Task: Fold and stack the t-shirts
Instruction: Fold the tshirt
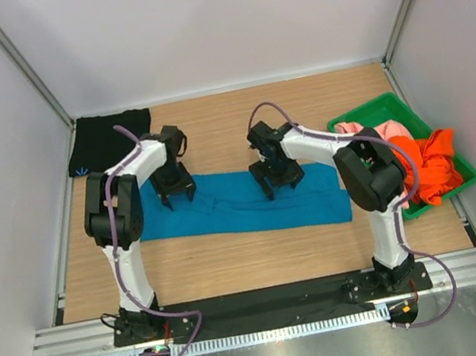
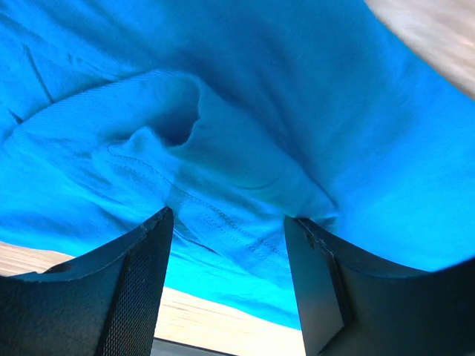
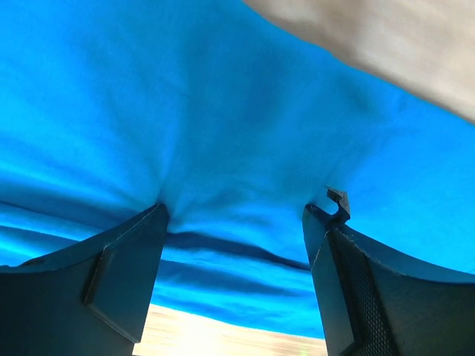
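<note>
The teal-blue cotton t-shirt [image 1: 244, 209] lies across the middle of the light wooden table [image 1: 253, 263] as a long folded band running left to right, with wrinkles and a stitched hem showing in the wrist views. The left gripper [image 1: 175, 198] stands on the band near its left end, its black fingers [image 2: 141, 267] parted, tips down on the cloth, with a soft ridge of fabric rising between them but nothing clamped. The right gripper [image 1: 274, 183] stands right of the band's middle, spread wider, tips pressing the cloth into small puckers, gripping nothing. A black folded t-shirt [image 1: 107, 141] with a small light-blue mark lies flat at the far left corner. At the right edge a green plastic tray [image 1: 365, 111] holds a crumpled orange t-shirt [image 1: 429, 163] and a pink t-shirt [image 1: 391, 130] beside it.
</note>
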Motion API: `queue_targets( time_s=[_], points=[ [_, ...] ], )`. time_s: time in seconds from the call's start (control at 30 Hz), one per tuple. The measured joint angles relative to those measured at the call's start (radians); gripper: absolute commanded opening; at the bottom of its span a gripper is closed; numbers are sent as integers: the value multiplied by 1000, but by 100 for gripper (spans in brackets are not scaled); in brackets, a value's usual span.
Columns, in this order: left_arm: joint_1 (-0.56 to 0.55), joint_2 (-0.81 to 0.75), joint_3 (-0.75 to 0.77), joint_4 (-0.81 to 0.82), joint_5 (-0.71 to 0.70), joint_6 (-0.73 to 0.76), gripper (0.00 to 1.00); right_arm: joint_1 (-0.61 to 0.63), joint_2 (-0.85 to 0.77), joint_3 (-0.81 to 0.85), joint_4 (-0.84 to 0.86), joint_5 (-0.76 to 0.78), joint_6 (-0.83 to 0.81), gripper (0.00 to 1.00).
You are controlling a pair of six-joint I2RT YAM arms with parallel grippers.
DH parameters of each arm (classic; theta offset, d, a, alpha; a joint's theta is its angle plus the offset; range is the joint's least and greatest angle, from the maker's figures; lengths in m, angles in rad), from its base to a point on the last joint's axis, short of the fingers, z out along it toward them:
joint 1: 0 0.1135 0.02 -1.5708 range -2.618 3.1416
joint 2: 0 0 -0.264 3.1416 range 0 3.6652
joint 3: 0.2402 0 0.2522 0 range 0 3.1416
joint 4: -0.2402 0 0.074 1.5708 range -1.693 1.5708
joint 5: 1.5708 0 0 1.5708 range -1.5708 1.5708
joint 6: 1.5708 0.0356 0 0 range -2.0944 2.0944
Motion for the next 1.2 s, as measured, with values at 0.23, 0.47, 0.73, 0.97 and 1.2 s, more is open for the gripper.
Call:
queue_targets(
  time_s=[0.23,0.47,0.73,0.97,1.2],
  points=[
    [-80,82,129,-28,4,62,63,27,-219,-305,96,-36,148,83],
    [-182,180,287,-11,47,132,63,219,-371,-485,101,-156,320,84],
    [-226,308,555,-29,-32,216,65,237,-387,-298,-19,-119,325,85],
    [-216,141,520,-85,-106,155,65,176,-524,-128,-152,53,259,86],
    [-239,-99,305,-92,-86,-89,65,62,-710,-172,-246,85,232,86]
  ],
)
